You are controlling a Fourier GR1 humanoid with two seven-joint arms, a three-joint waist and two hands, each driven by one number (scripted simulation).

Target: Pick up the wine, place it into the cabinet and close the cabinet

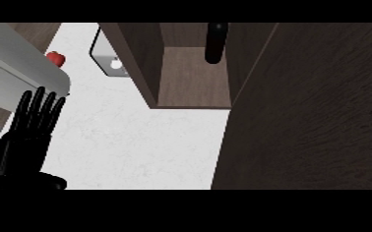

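- Nearest thing in the head view is the left hand (35,115), sitting at the lower left edge with its fingers straight and pointing up, holding nothing. Looks like it's just parked there out of the way, not reaching for anything.
- The right hand doesn't show anywhere, so no word on what it's doing.
- The big dark wood panel filling the right side is most likely the cabinet door (305,118), swung open toward the viewer. Judging by that, the closing step isn't done yet.
- The white marbled desk (138,142) runs between the left hand and the cabinet, with nothing on that stretch.
- Further back is the open cabinet (190,86), and you can see straight onto its wooden floor.
- The wine bottle (216,42) stands upright inside it, toward the back, dark against the wood. So the placing part seems to be sorted already, and nothing is touching the bottle.
- Off to the far left there's a small red thing (55,58) just beside a grey appliance (29,69); can't tell what either is exactly.
- Behind the cabinet's left wall, something white with a dark frame (109,59) pokes out, too hidden to name.
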